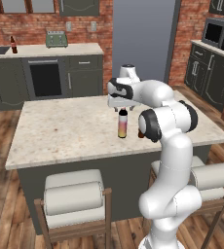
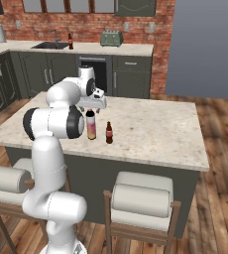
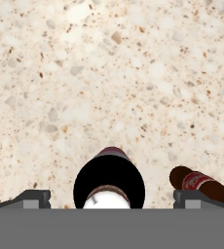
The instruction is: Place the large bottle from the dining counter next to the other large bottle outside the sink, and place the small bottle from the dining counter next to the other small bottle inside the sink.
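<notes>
Directly beneath my wide-open, empty gripper stands the tall slim black-capped bottle fading yellow to orange-pink on the beige speckled dining counter; likely rigid, smooth, top-heavy; I'd clamp below its white shoulder.

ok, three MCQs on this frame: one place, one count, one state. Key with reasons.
1. The large bottle stands:
A. in the sink
B. on the dining counter
C. on a stool

2. Bottles on the dining counter:
A. one
B. two
C. three

3. The end effector is:
A. open above the large bottle's cap
B. shut on the small bottle
C. open beside the toaster

Key:
1 B: its base rests on the speckled top.
2 B: the large bottle and the small bottle beside it.
3 A: in the hand view the fingertips stand apart on either side of the black cap.
</notes>
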